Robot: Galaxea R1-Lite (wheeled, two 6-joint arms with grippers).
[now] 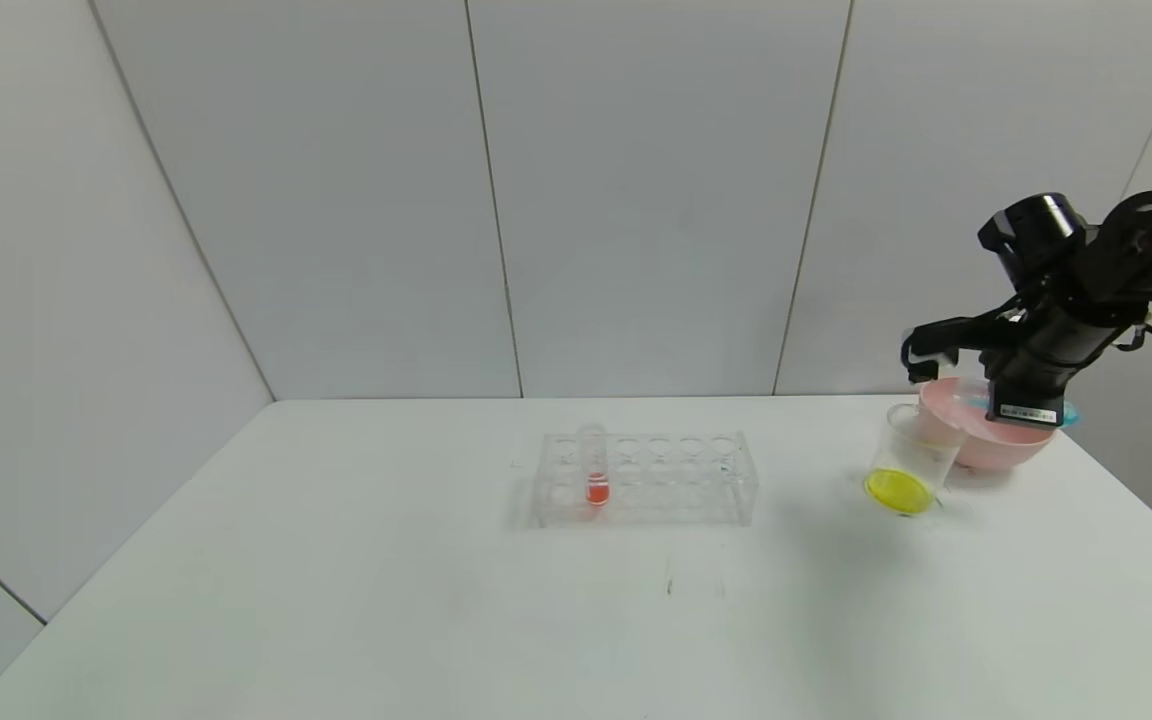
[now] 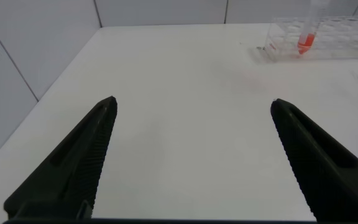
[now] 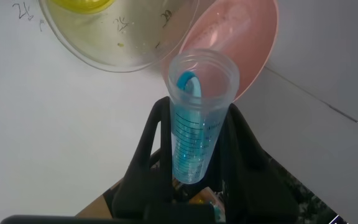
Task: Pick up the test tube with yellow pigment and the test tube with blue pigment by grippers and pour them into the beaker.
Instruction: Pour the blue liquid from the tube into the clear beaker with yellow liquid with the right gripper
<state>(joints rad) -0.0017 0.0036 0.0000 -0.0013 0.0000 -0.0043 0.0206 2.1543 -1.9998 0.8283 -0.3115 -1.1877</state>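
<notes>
My right gripper (image 3: 197, 112) is shut on the test tube with blue pigment (image 3: 191, 143), held tilted with its mouth just beside the beaker (image 3: 123, 50) rim, in front of the pink bowl. Blue liquid lies along the tube's wall up to its lip. In the head view the right gripper (image 1: 924, 362) hangs above the beaker (image 1: 911, 450) at the far right of the table. Yellow liquid (image 1: 899, 490) sits in the beaker's bottom. The test tube with yellow pigment is out of view. My left gripper (image 2: 192, 102) is open over bare table, holding nothing.
A pink bowl (image 1: 996, 445) stands right behind the beaker. The clear tube rack (image 1: 646, 478) sits mid-table with one tube of orange-red liquid (image 1: 595, 470) upright in it. Grey walls close in the back and left; the table's right edge is near the bowl.
</notes>
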